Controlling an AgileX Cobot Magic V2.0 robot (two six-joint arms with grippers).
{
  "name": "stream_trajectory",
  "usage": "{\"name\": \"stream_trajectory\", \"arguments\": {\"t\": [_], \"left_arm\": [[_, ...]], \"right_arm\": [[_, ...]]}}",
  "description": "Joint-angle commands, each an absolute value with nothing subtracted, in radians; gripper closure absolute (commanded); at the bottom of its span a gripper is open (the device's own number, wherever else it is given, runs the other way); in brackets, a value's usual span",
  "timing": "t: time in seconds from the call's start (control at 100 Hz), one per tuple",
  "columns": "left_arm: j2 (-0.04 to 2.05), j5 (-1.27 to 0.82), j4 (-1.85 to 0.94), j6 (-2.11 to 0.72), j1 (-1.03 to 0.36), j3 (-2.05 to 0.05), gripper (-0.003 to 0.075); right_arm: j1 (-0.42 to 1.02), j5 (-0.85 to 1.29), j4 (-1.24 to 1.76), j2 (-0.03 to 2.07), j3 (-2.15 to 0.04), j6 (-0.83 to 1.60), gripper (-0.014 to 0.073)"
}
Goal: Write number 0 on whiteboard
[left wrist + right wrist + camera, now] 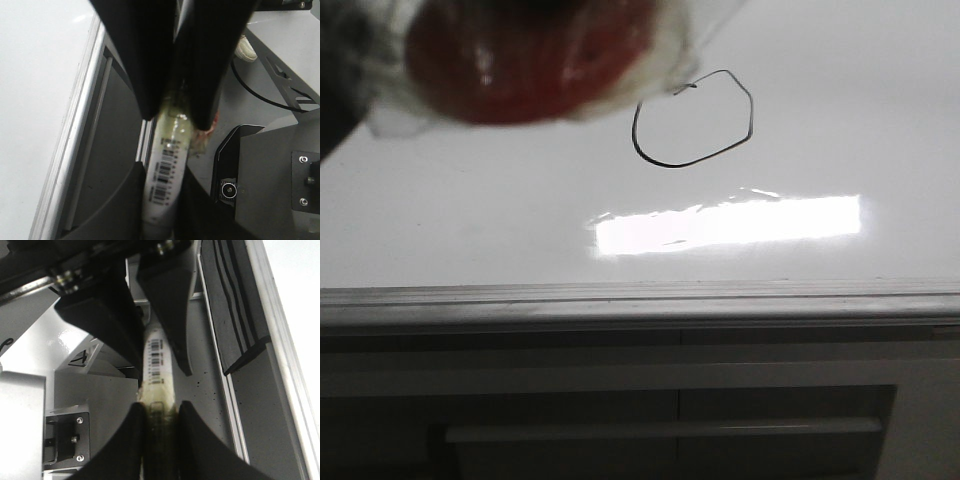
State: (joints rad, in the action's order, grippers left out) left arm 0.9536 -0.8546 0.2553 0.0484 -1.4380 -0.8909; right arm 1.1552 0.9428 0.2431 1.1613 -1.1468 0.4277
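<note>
Both the left gripper (160, 210) and right gripper (162, 440) clamp one marker (165, 180).

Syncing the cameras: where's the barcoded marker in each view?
Front view: not identifiable; only a blurred red blob at upper left.
Left wrist view: marker mid-picture, barcode showing.
Right wrist view: marker mid-picture, barcode showing.
Shared landmark: the grey edge strip.

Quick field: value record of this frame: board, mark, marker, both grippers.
board: whiteboard, glossy, glare patch below the mark
mark: number 0, closed black loop, small tail at top
marker: white barrel with barcode, held at both ends
left gripper: shut on marker
right gripper: shut on marker
foreground: blurred red object at top left of front view, identity unclear
task state: 0 looks drawn
</note>
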Motion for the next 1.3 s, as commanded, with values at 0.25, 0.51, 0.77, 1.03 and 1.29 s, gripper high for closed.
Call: {"name": "stream_trajectory", "arguments": {"t": [0.25,0.51,0.77,1.03,1.29], "left_arm": [[0.946,-0.771,0.268,0.081,-1.444,-0.928,0.074],[0.946,-0.726,0.327,0.202,-1.444,-0.92,0.074],[0.946,-0.714,0.593,0.554,-1.444,-0.903,0.074],[0.946,-0.752,1.054,1.403,-1.442,-0.757,0.074],[0.989,-0.777,1.241,1.795,-1.339,-0.67,0.074]], "right_arm": [[1.154,0.833,0.279,1.153,-1.179,0.43,0.0418],[1.152,0.819,0.076,1.077,-1.221,0.424,0.0109],[1.152,0.807,-0.301,0.896,-1.257,0.171,0.0192],[1.152,0.932,-0.358,0.699,-1.207,0.043,0.0659],[1.152,0.926,-0.358,0.573,-1.002,-0.08,0.0661]]}}
